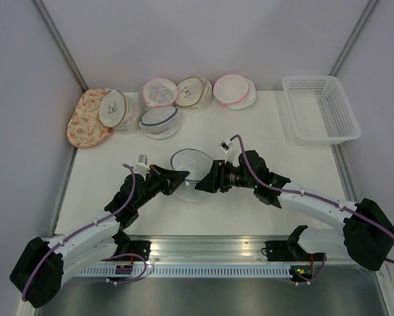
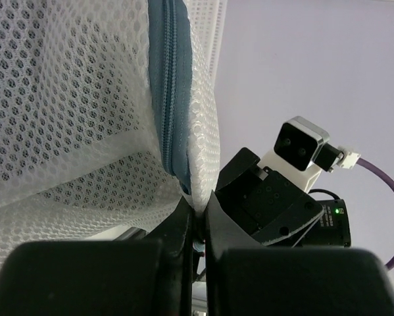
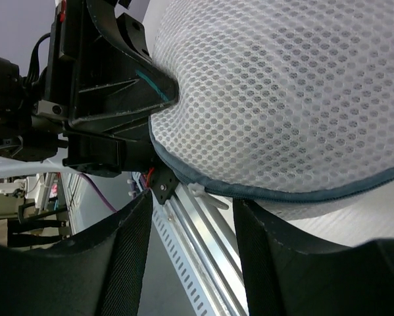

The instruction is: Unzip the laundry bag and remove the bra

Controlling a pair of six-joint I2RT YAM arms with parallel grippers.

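The left end effector (image 2: 198,212) pinches the laundry bag (image 2: 72,99).

The laundry bag (image 3: 282,99) is soft white honeycomb mesh cloth; its zipper rim (image 2: 167,92) is grey-blue woven tape; the left gripper (image 2: 198,214) and right gripper (image 3: 193,243) are matt black plastic; the basket (image 1: 321,137) is smooth white plastic; the rail (image 1: 210,253) is ribbed bare metal.

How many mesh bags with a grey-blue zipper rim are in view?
2. The laundry bag is in the middle, pinched by the left gripper; another bag lies in the back row. More may hide among the stacked bags.
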